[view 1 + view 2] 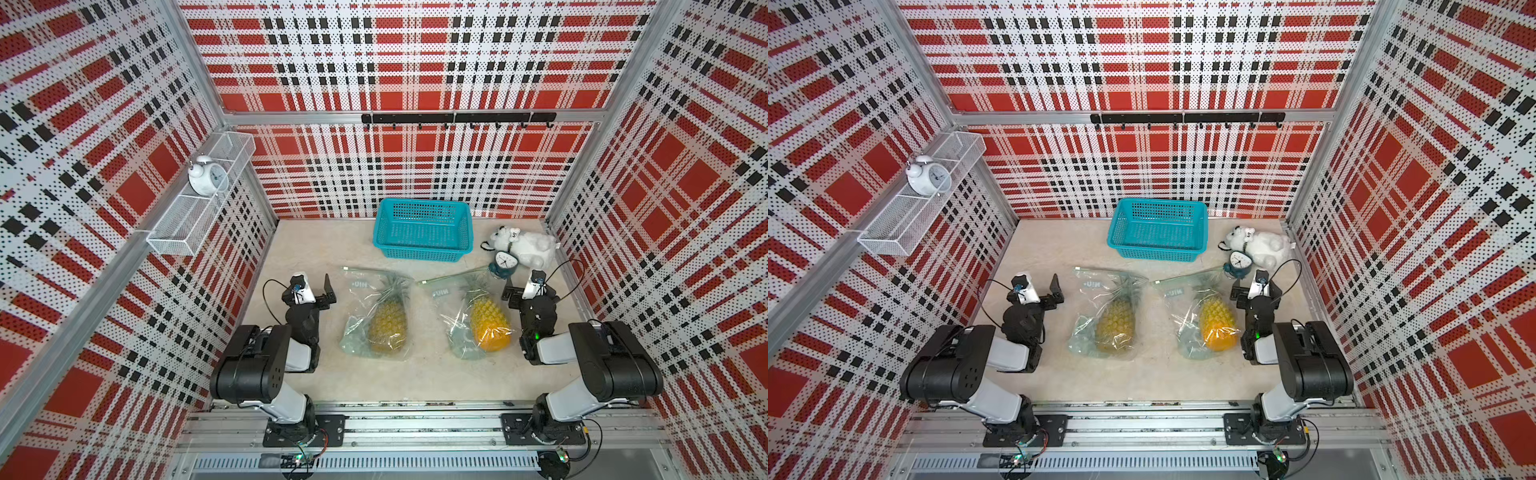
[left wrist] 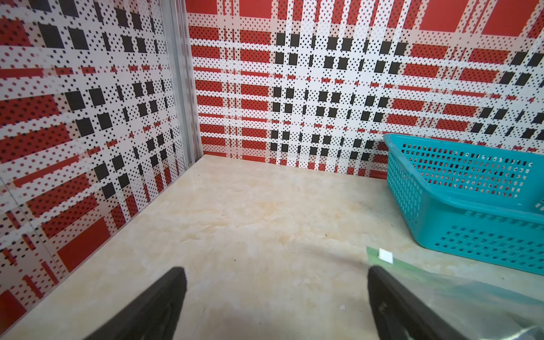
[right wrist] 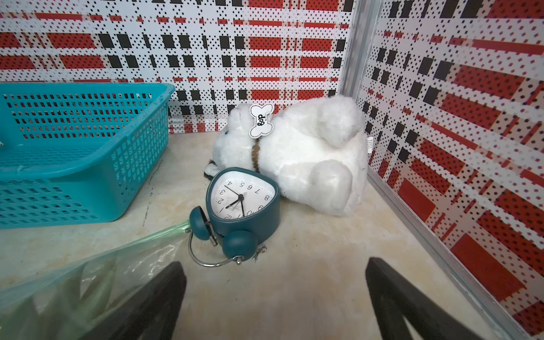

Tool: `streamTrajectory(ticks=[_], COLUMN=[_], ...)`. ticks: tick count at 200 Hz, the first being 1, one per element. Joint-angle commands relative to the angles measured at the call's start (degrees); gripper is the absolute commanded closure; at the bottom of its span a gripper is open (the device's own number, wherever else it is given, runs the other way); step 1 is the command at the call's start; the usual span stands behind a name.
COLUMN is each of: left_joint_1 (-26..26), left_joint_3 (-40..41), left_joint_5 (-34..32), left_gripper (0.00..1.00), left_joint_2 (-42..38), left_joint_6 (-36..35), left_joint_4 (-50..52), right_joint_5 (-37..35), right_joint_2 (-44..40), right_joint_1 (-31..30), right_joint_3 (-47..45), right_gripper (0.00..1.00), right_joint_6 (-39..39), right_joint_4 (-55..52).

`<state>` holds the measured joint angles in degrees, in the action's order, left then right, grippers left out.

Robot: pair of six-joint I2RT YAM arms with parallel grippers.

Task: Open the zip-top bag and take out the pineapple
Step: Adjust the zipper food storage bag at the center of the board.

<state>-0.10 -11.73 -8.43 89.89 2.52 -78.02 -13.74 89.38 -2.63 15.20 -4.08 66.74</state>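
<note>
Red plaid pegboard walls [image 1: 415,62], marbled floor [image 1: 415,374]

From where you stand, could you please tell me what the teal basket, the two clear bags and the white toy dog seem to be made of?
Teal slotted basket: rigid moulded plastic, slightly glossy; even grid. Clear zip-top bag by the left arm and clear zip-top bag by the right arm: thin, glossy, green-tinted plastic film; wrinkles and glints. White toy dog: fluffy matte plush, probably synthetic.

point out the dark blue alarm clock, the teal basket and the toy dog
dark blue alarm clock [image 3: 244,197]: right wrist view, on its white dial
teal basket [image 1: 422,253]: in a top view, on its near wall
toy dog [image 3: 309,153]: right wrist view, on its belly
</note>
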Motion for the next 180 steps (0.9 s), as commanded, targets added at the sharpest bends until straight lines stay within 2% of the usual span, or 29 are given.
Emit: streamTrajectory(ticks=[1,102,123,151,163,180], left_joint_1=[-0.1,0.0,0.3,1.0,1.0,1.0], left_joint_3=[-0.8,-0.8,1.6,6.2,7.2,7.5], left_joint_5=[-0.5,-0.3,-3.6,-6.5,-8.1,-9.7], left_gripper=[0.01,0.01,0.02,0.02,0.02,0.02], left_joint_2=[0.5,0.5,0.0,-3.9,-7.0,-12.7], left_joint_6=[-0.4,-0.2,1.7,3.2,3.6,4.2], left_joint_4=[-1.4,-1.4,-5.6,-10.6,-9.7,-5.3], right_joint_5=[0.2,0.4,-3.0,-4.5,-5.9,-9.0], right_joint_2=[0.7,0.6,0.1,-3.1,-4.8,-10.0], right_joint_1=[-0.6,-0.5,-0.6,-0.5,-0.7,-0.7], right_joint_3=[0.9,0.9,-1.2,-5.0,-6.5,-6.5], right_gripper=[0.00,0.00,0.00,0.00,0.00,0.00], right_joint_6=[0.1,0.1,-1.2,-1.5,-1.8,-3.2], right_joint_4=[0.6,0.6,4.3,8.7,10.2,5.5])
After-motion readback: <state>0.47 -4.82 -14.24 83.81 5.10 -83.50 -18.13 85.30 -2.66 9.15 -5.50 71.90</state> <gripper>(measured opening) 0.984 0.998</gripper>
